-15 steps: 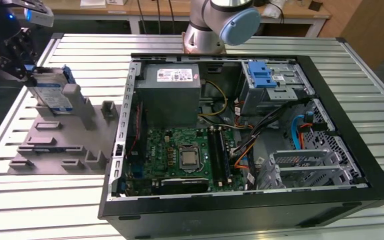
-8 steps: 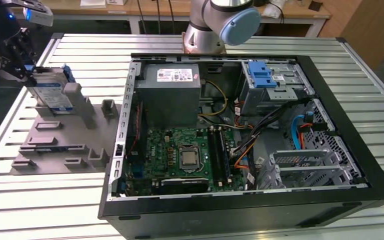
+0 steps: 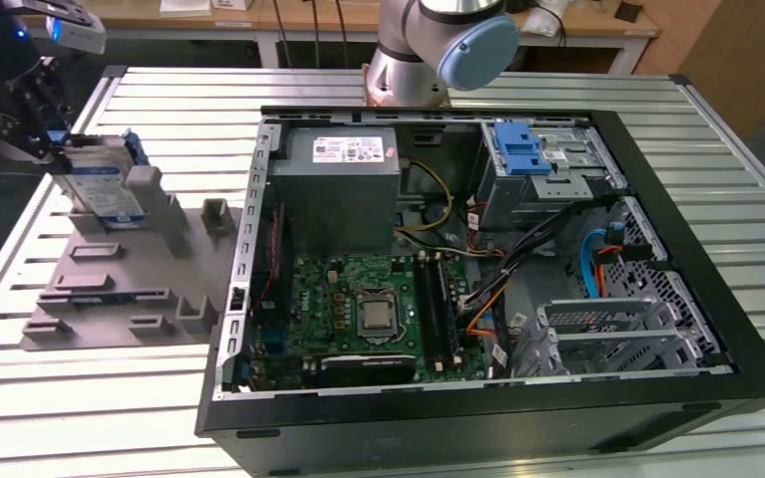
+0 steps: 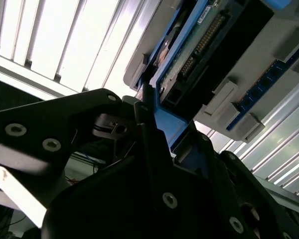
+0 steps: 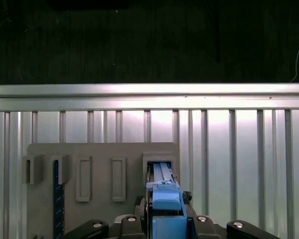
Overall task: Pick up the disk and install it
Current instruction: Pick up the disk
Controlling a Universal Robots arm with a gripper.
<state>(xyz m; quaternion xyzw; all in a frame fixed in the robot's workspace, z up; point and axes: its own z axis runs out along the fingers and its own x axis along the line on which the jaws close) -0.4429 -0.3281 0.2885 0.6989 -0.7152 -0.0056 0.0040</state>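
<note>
Silver disk, white-and-blue label, blue bracket, black gripper, grey fixture.

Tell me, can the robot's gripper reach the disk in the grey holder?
Looks like yes: the gripper is right at the disk, jaws pressed on its blue frame, with nothing between them.

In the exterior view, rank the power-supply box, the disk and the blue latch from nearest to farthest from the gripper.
1. Disk, beside the gripper.
2. Power-supply box, inside the case.
3. Blue latch, farthest toward the exterior view's right.
</note>
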